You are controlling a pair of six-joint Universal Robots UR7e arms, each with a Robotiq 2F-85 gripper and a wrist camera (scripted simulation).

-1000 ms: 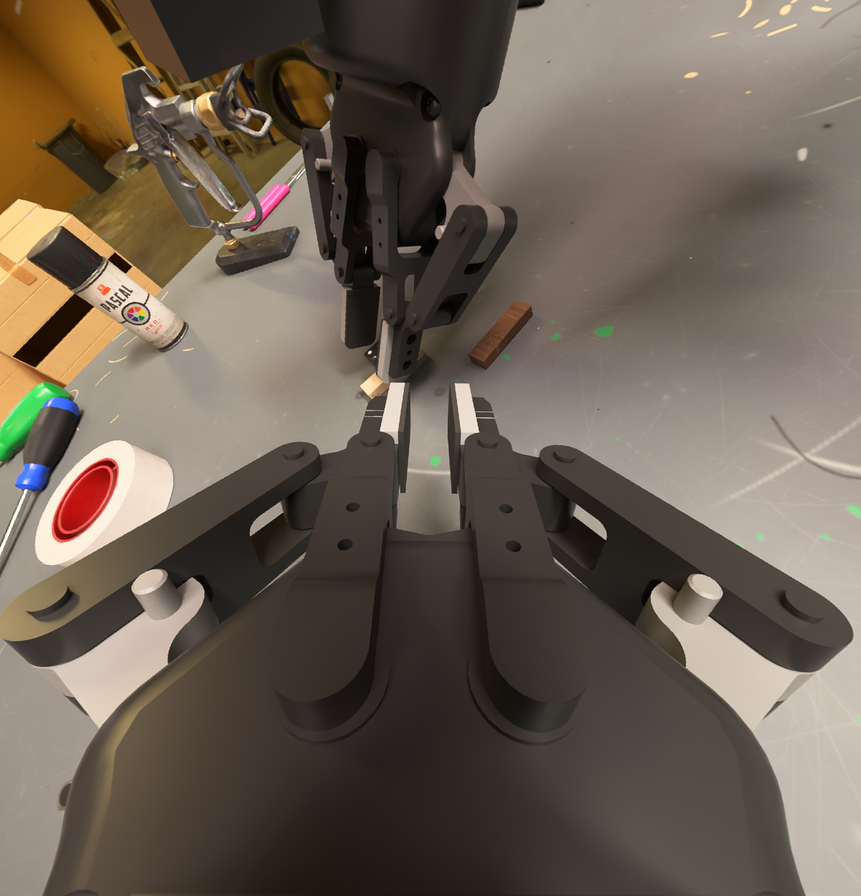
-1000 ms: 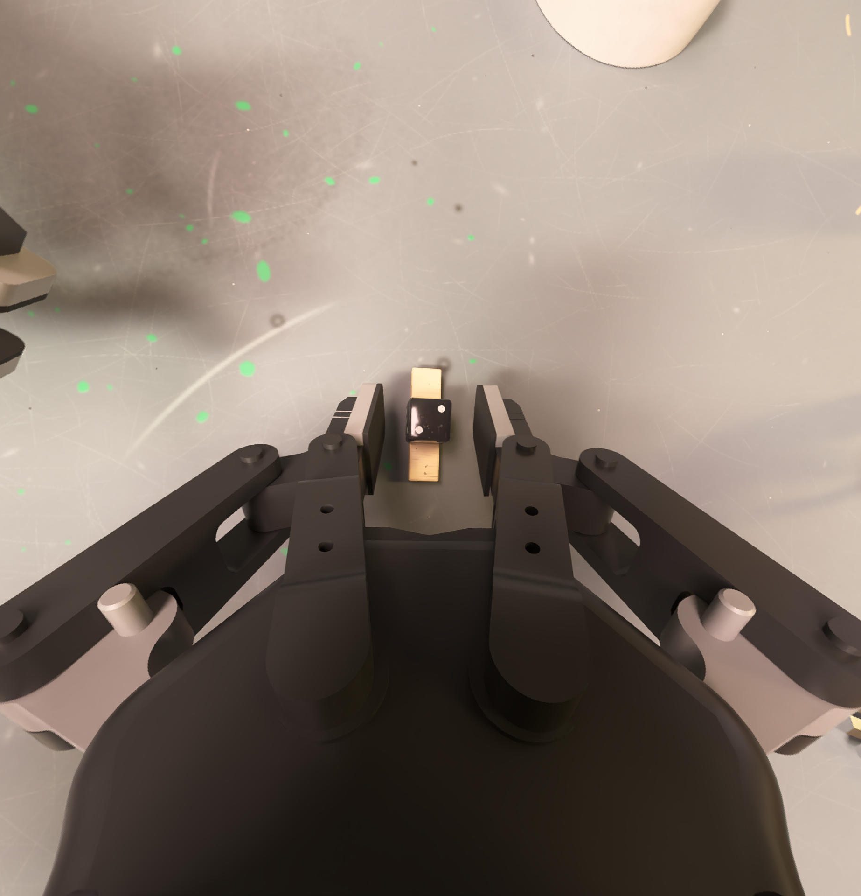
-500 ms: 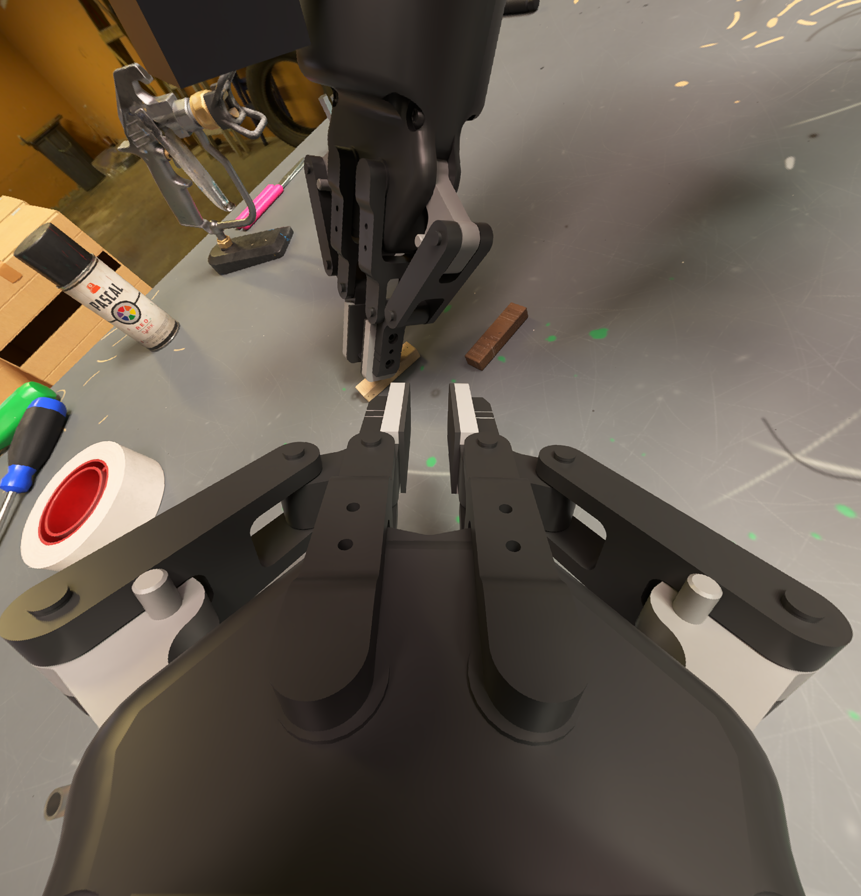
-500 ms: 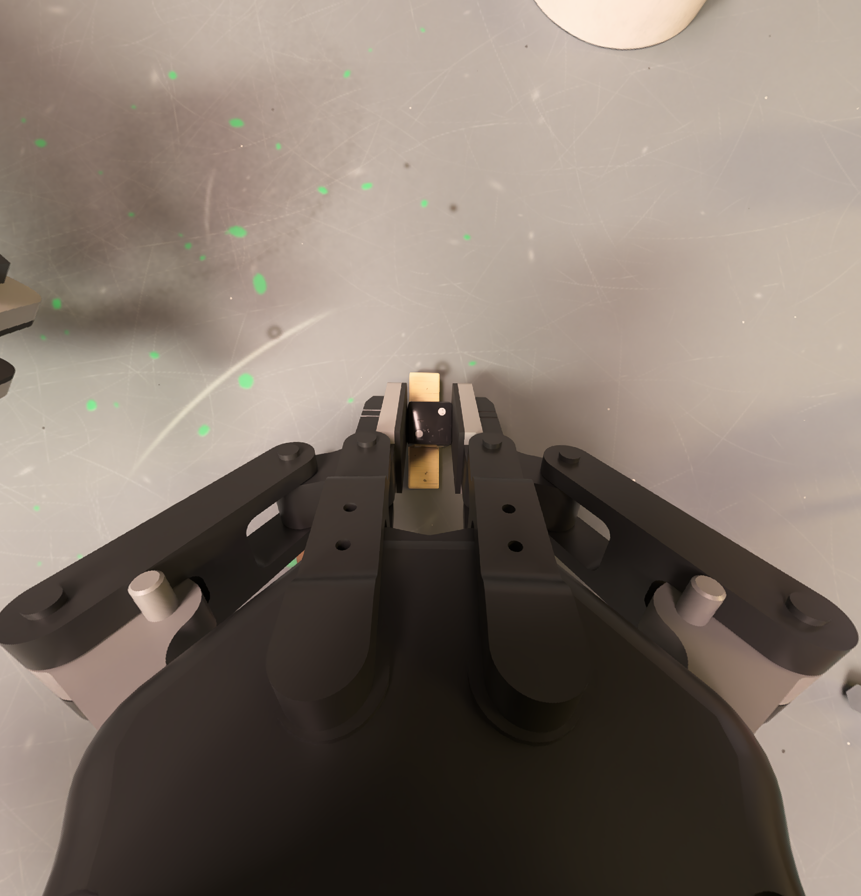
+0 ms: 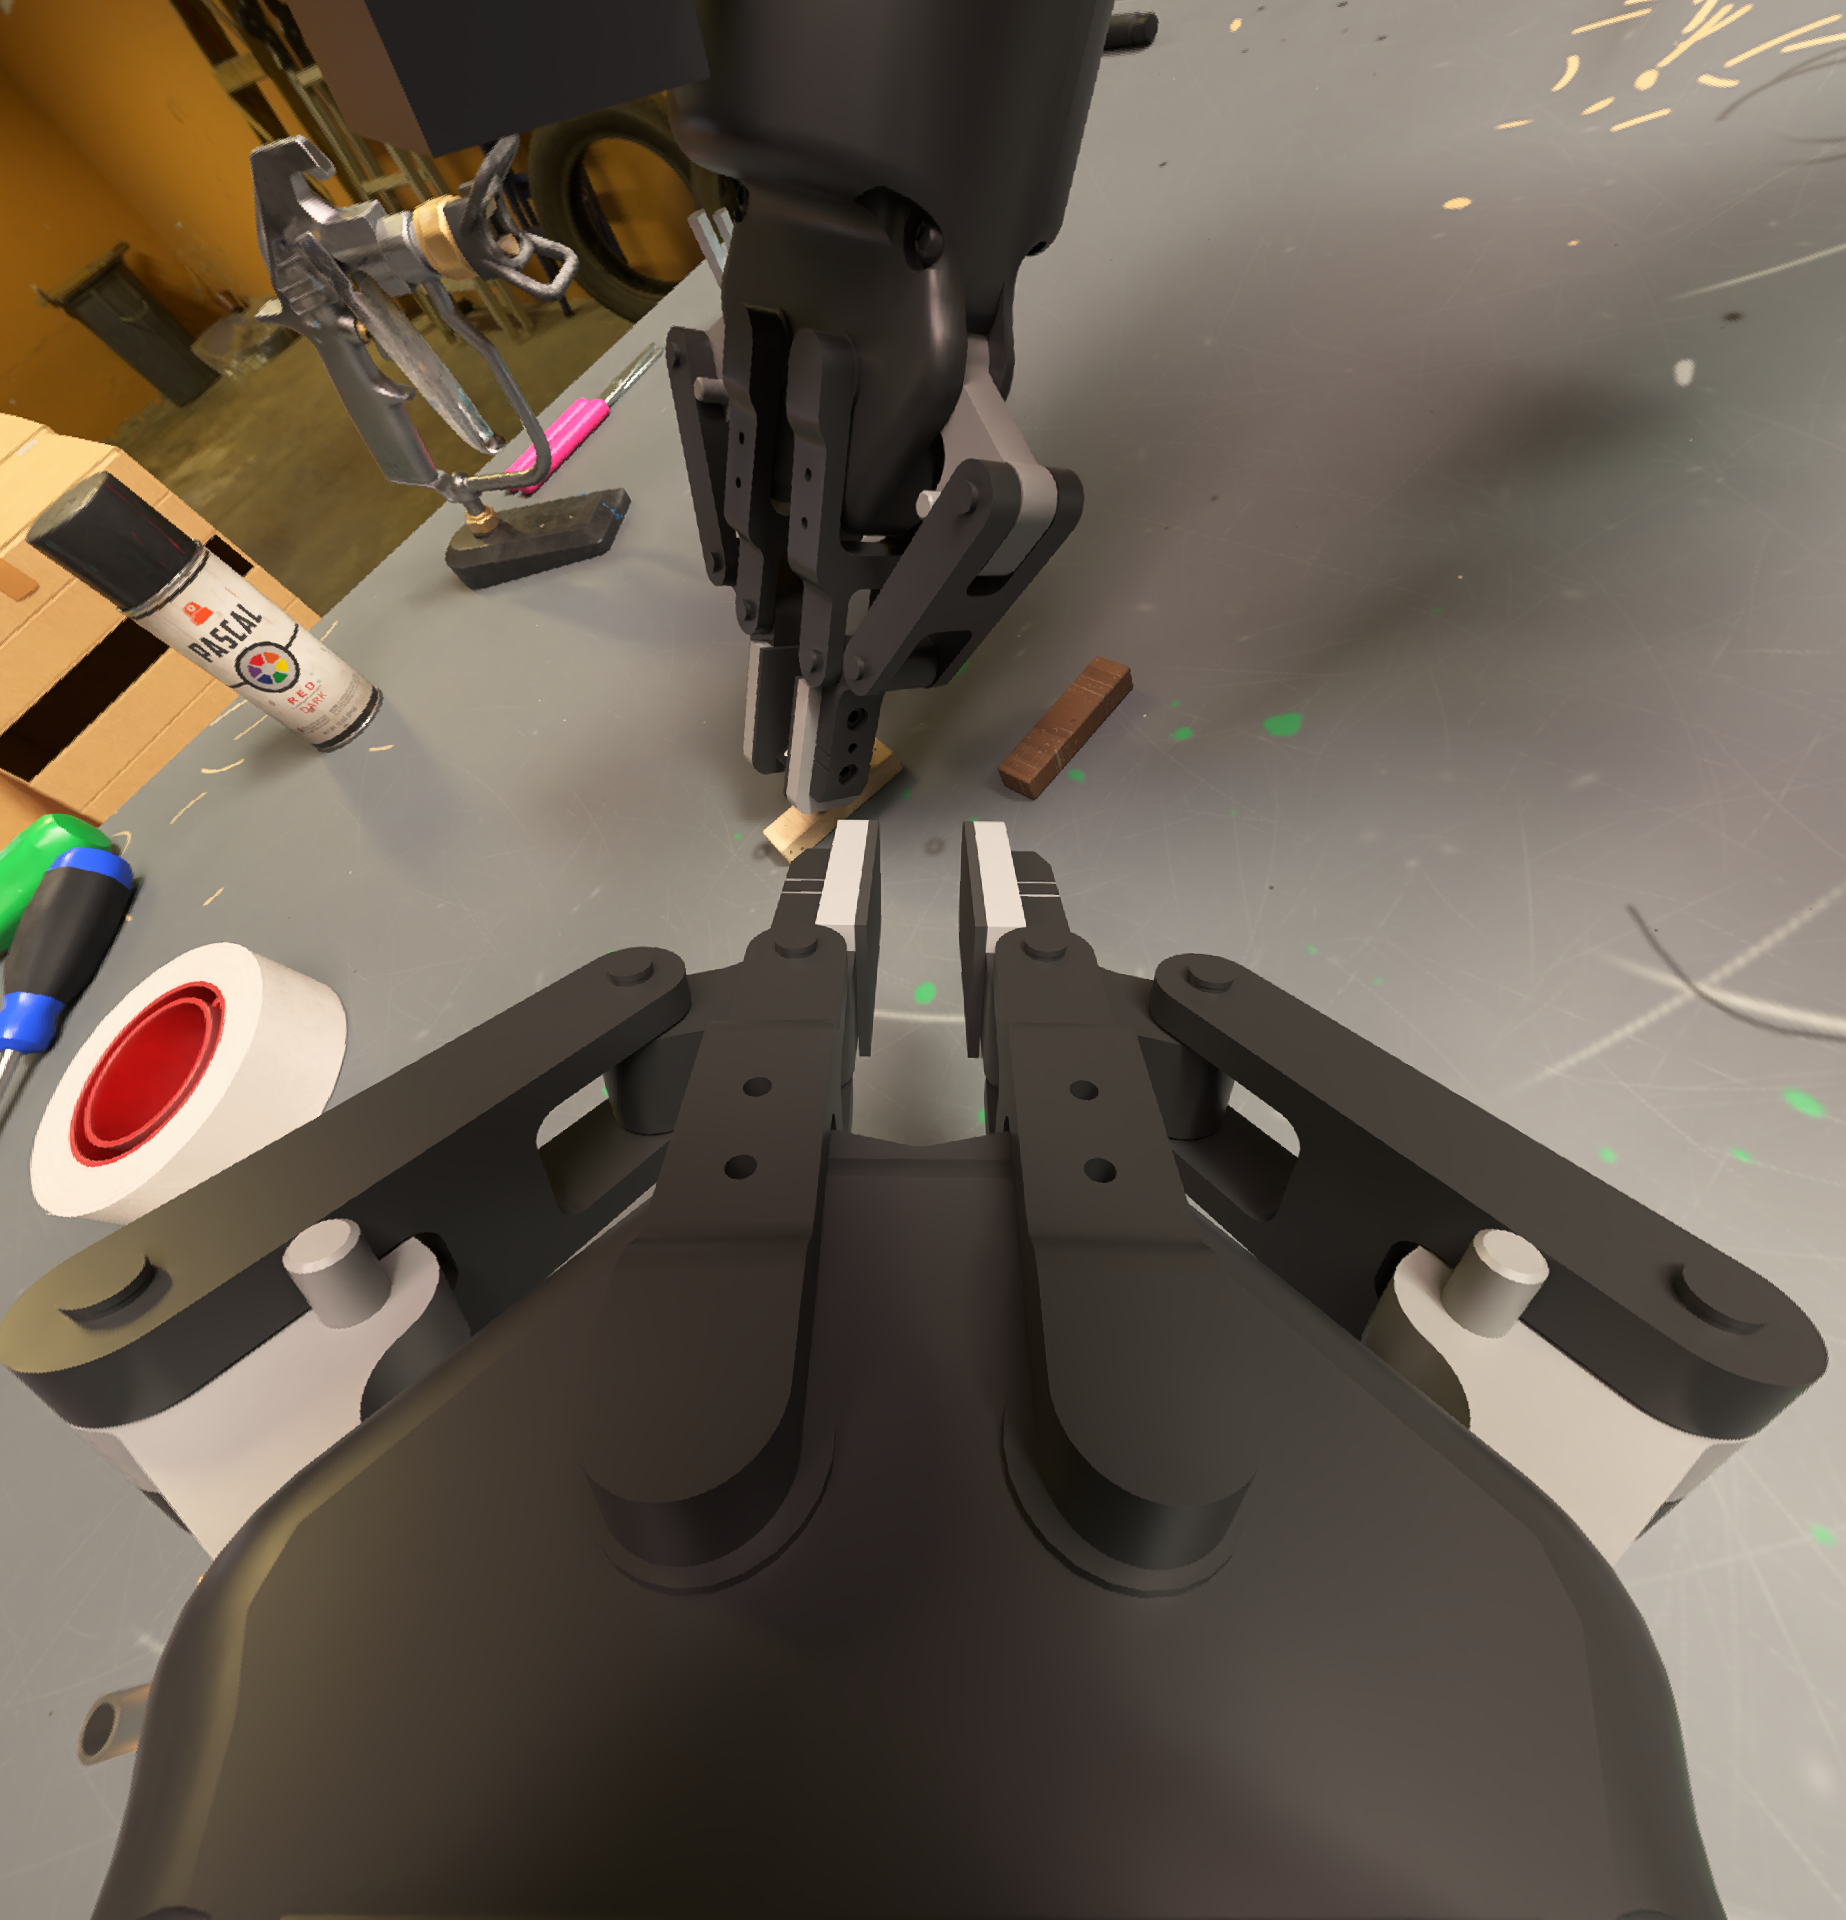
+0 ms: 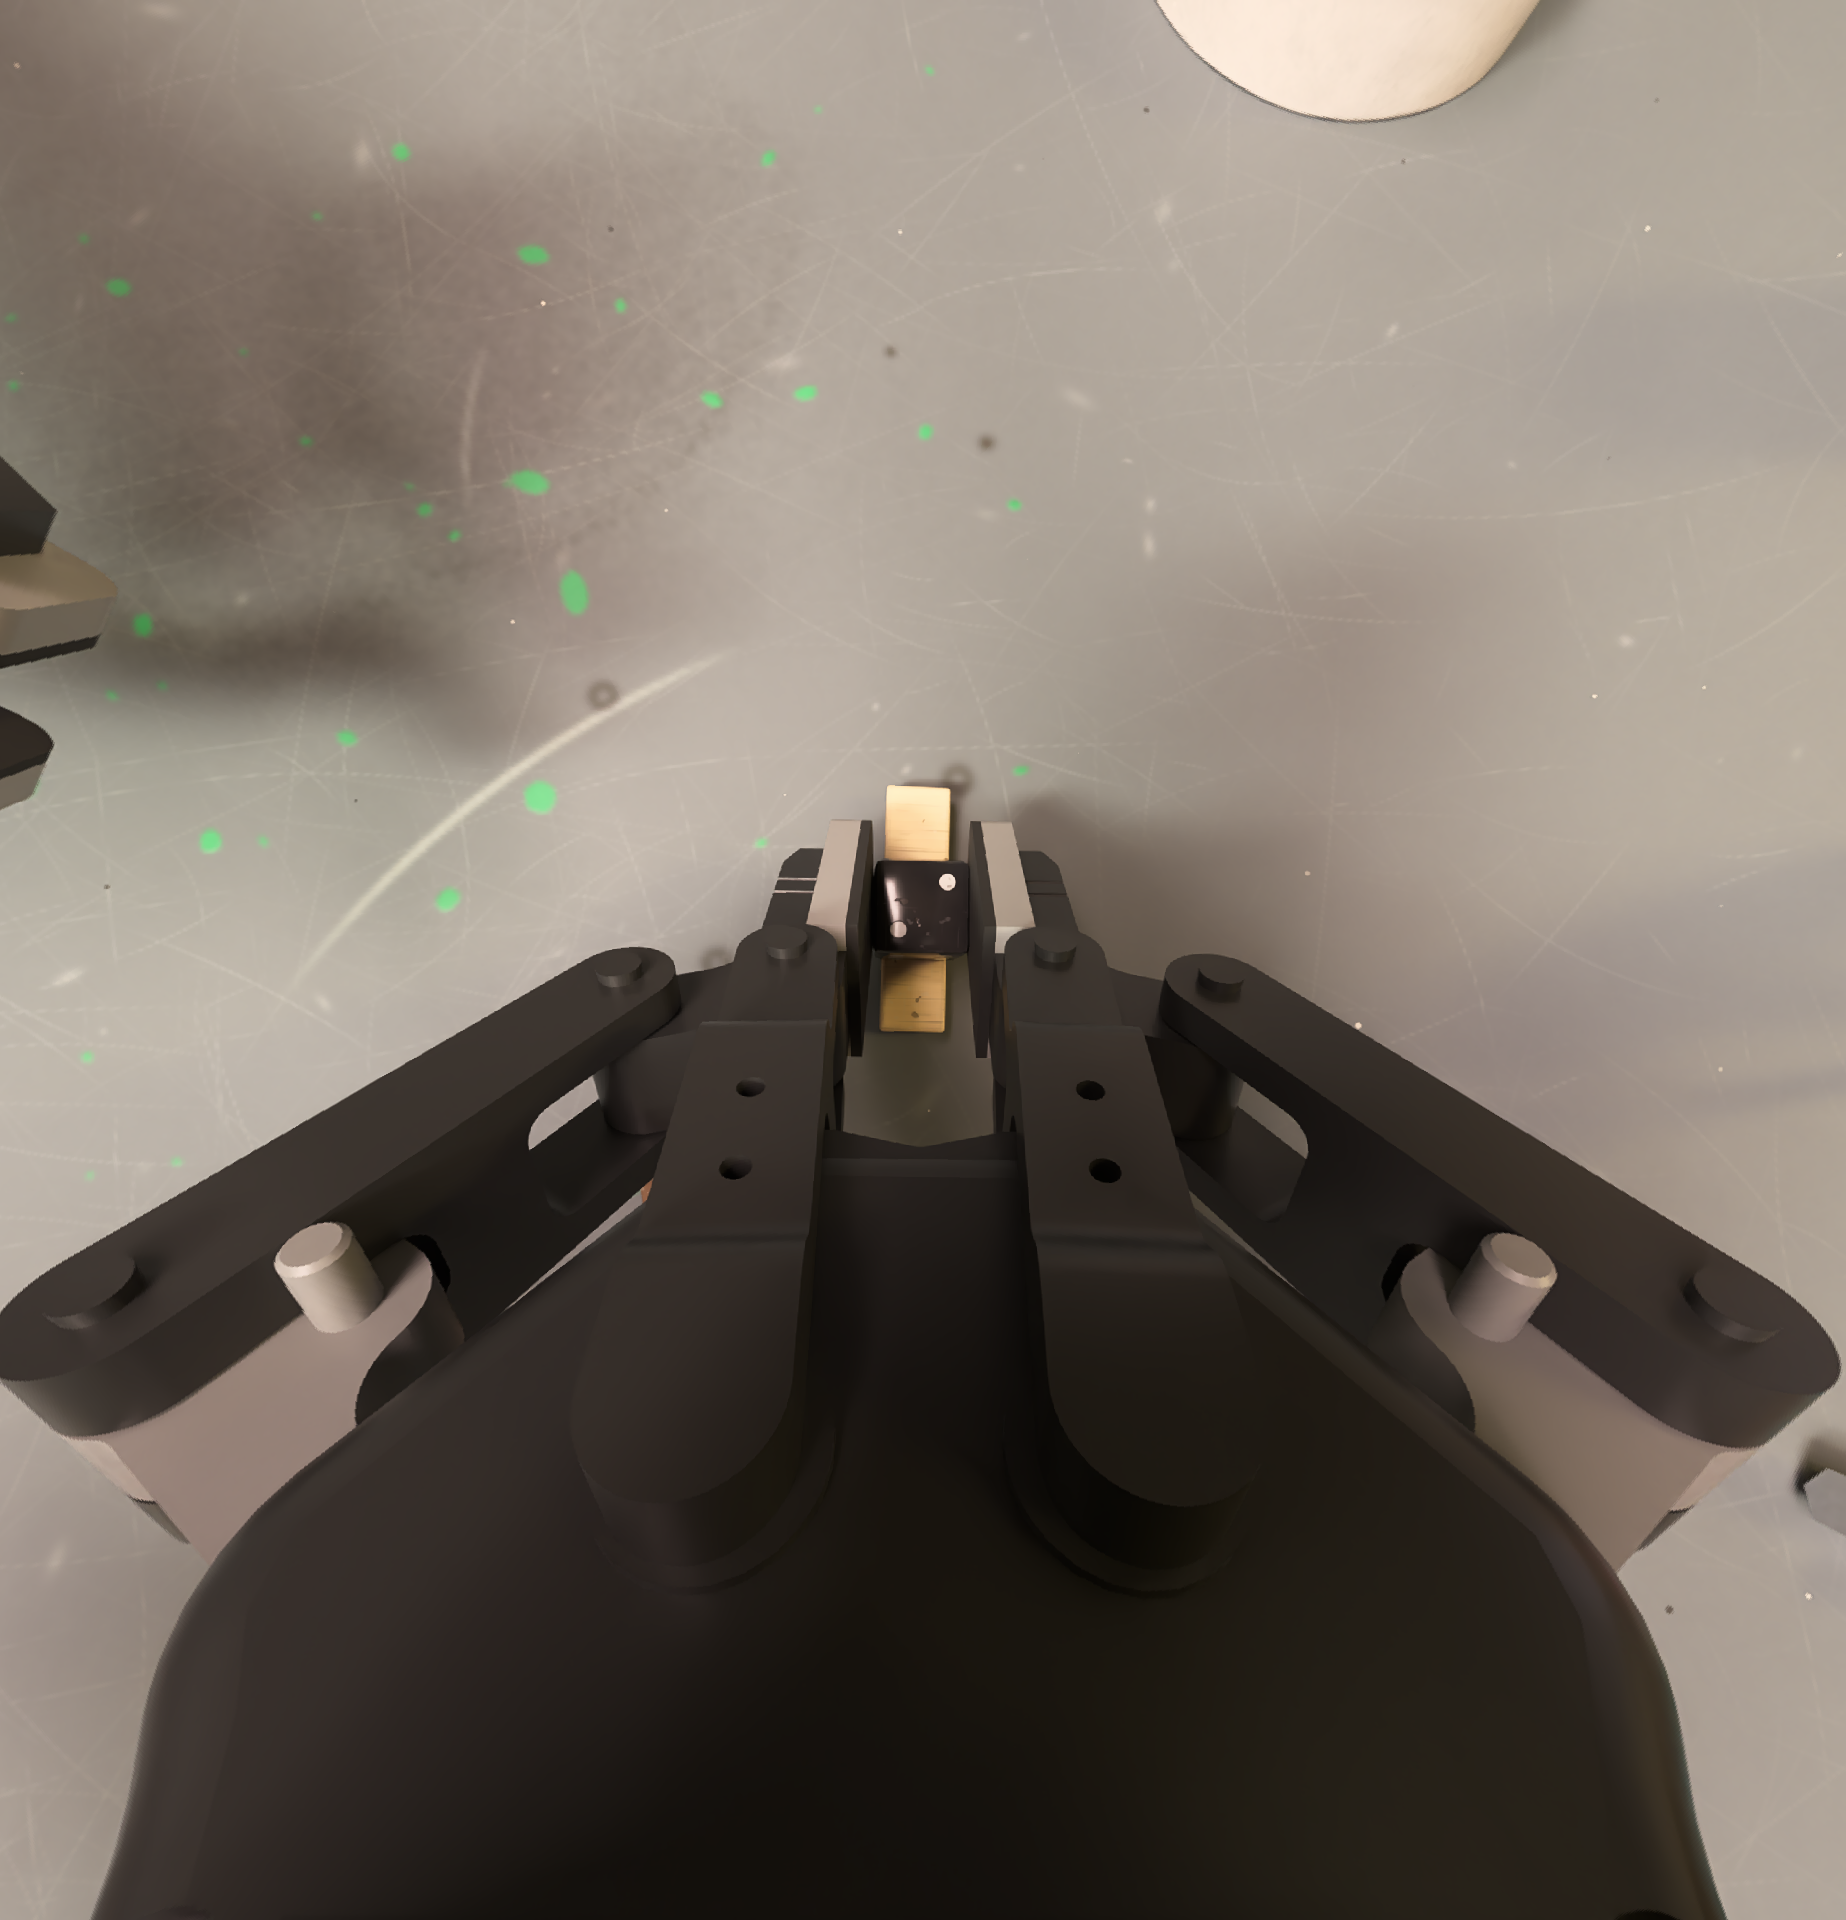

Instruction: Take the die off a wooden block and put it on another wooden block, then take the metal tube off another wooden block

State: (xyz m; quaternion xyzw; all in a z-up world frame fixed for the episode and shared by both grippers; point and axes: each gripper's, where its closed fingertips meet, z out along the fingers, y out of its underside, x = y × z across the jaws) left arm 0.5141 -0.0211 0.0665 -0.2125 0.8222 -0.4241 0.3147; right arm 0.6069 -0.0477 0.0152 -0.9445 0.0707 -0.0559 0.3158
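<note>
Right end effector point(image 6: 920, 902): pinching the die point(image 6: 920, 906), one pad against each of two opposite faces. The die is a glossy black cube with rounded corners; the face turned toward the wrist camera carries two white pips set on a diagonal. It sits over the middle of a pale wooden block point(image 6: 917, 823). Whether it touches the block or is lifted clear cannot be determined. The block is a slim light-tan bar lying flat on the grey bench point(image 6: 1314, 520); its long axis runs straight away from the right wrist camera, parallel to the fingers, with both ends showing beyond the die.

Left end effector point(image 5: 917, 878): fingers parted by a narrow gap with nothing between them, suspended above the bench just short of the pale block point(image 5: 799, 828).

In the left wrist view, a dark brown wooden block point(image 5: 1066, 726) lies flat near the right end effector point(image 5: 810, 764), its long axis diagonal. A metal tube point(image 5: 108, 1727) end shows at the lower left edge, mostly hidden.

Also on the bench: a white tape roll point(image 5: 186, 1075) with red core, a spray can point(image 5: 207, 618), screwdrivers point(image 5: 51, 956), a spray gun point(image 5: 379, 312).
</note>
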